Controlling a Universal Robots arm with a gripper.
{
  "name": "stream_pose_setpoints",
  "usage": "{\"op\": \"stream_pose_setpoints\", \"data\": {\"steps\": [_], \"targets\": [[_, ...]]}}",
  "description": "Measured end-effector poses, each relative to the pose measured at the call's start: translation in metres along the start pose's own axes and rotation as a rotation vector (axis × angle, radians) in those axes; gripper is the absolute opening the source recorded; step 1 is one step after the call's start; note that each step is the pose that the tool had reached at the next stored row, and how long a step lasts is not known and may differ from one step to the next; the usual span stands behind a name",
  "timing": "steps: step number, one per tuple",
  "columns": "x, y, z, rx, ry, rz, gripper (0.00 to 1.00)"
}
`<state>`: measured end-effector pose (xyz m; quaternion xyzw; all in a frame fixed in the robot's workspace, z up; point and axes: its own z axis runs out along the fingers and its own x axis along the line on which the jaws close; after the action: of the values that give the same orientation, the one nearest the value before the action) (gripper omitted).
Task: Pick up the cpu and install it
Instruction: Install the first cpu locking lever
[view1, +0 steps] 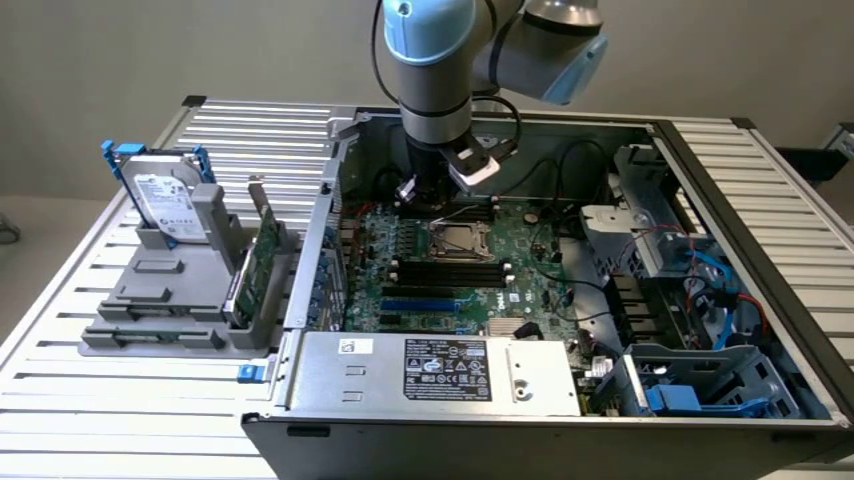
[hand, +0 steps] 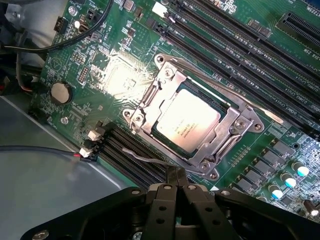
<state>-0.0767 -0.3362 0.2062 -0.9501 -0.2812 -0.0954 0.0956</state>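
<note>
Your jaws hover pressed together and empty over the motherboard, beside the cpu already seated in its socket.

The room light was soft and even, falling from above on the pale slatted table with hardly a shadow. Inside the computer case it was dimmer, and darkest under the arm. Close up, a hot white glare burned on the motherboard beside the socket, and the cpu gave off a dull sheen.
</note>
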Motion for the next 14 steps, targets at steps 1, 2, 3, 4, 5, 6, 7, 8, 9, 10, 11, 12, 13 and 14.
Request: {"op": "stream_pose_setpoints", "data": {"steps": [1,2,3,4,5,6,7,8,9,10,11,12,13,14], "targets": [[0.0002,0.0,0.0,0.0,0.0,0.0,0.11],[0.0004,-0.0001,0.0001,-0.0001,0.0,0.0,0.11],[0.0006,-0.0001,0.0002,0.0,0.0,0.0,0.11],[0.0008,-0.0001,0.0002,0.0001,0.0001,0.0,0.11],[0.001,-0.0001,0.0003,0.0,0.0,0.0,0.11],[0.0013,-0.0002,0.0003,0.0,0.0,0.0,0.11],[0.0015,-0.0002,0.0004,0.0,-0.0001,0.0,0.11],[0.0017,-0.0002,0.0005,0.0,0.0,0.0,0.11],[0.002,-0.0002,0.0005,0.0,0.0,0.0,0.11],[0.0022,-0.0002,0.0006,0.0,0.0,0.0,0.11],[0.0024,-0.0001,0.0006,0.0001,0.0,0.0,0.11],[0.0026,0.0,0.0007,0.0,0.0,0.0,0.11],[0.0029,0.0,0.0007,0.0,0.0,0.0,0.11],[0.0032,0.0002,0.0008,0.0,0.0,0.0,0.11]]}}
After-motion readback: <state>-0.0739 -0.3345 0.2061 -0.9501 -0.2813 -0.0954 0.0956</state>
